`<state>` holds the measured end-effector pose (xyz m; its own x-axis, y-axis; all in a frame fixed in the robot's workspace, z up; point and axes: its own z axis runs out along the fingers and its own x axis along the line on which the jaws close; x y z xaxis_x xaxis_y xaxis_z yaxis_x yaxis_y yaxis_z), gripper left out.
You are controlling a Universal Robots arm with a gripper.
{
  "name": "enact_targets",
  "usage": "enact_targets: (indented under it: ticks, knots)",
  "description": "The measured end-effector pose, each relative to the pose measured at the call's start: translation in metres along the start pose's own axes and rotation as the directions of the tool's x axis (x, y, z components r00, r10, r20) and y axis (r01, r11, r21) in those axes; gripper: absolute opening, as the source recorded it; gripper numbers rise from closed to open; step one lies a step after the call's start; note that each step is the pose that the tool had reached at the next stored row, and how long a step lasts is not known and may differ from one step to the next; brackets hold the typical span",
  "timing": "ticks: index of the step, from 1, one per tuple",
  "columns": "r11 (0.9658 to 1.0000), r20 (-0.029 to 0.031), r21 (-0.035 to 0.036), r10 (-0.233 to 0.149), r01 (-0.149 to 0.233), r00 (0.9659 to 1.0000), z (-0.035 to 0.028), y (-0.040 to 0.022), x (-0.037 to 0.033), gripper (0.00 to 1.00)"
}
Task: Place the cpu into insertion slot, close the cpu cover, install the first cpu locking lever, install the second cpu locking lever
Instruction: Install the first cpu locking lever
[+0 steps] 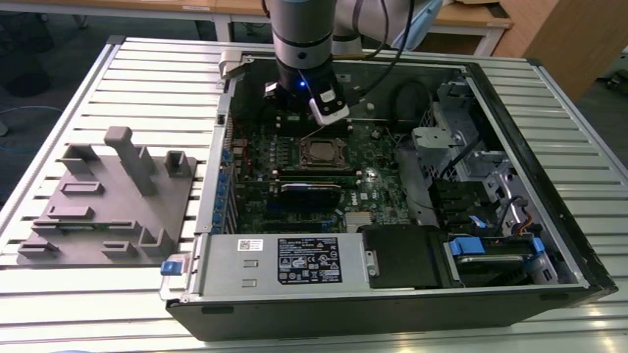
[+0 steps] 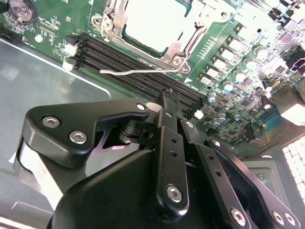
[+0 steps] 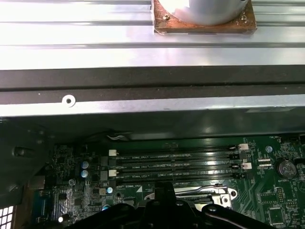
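Note:
The cpu (image 2: 152, 21), a flat square with a silver top, lies in the insertion slot (image 1: 322, 152) on the green board. Over it lies the cpu cover (image 2: 110, 26), a metal frame around the chip's edges; a corner of it shows in the first wrist view (image 3: 224, 194). A thin wire locking lever (image 2: 138, 71) runs along the socket's side, over the black memory slots. My gripper (image 2: 170, 95) hangs just beyond that lever, above the memory slots, fingers shut on nothing. In the exterior view the gripper (image 1: 326, 123) is at the socket's far edge.
The open computer case (image 1: 549, 184) walls the board in. A power supply box (image 1: 294, 261) sits at the front, a black card (image 1: 312, 187) near the socket, drive cages (image 1: 471, 169) on the exterior view's right. A grey fixture (image 1: 108, 198) lies on the table.

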<state>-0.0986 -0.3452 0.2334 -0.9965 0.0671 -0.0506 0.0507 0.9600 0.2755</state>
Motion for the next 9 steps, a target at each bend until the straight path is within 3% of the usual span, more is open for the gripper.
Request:
enact_targets:
  ticks: [9]
  knots:
    - [1.0, 0.0001, 0.004, 0.0, 0.0, 1.0, 0.0012, 0.0015, -0.0032, 0.1]
